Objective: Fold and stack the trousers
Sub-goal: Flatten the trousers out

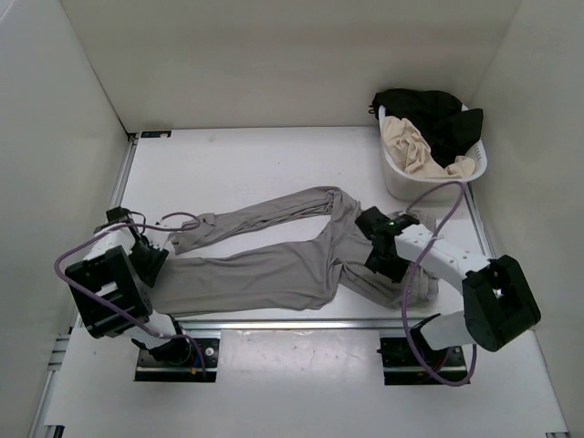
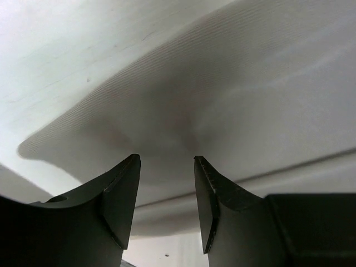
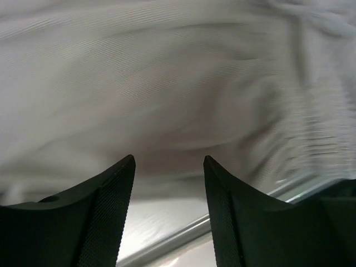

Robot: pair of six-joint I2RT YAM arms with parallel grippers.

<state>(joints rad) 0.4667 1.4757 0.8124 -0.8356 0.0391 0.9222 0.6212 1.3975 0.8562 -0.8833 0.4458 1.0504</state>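
The grey trousers [image 1: 274, 265] lie spread on the white table, both legs running left and the waist at the right. My left gripper [image 1: 155, 258] is at the hem end of the near leg. In the left wrist view it [image 2: 167, 158] is open, with the grey fabric [image 2: 222, 94] just beyond the fingertips and nothing between them. My right gripper [image 1: 376, 246] is over the waist end. In the right wrist view it [image 3: 168, 158] is open, with the grey cloth [image 3: 167, 83] filling the view ahead of the tips.
A white basket [image 1: 397, 178] stands at the back right, holding a beige garment [image 1: 415, 146] and a black garment [image 1: 438, 114]. A metal rail [image 1: 292, 322] runs along the table's near edge. White walls enclose the table on three sides.
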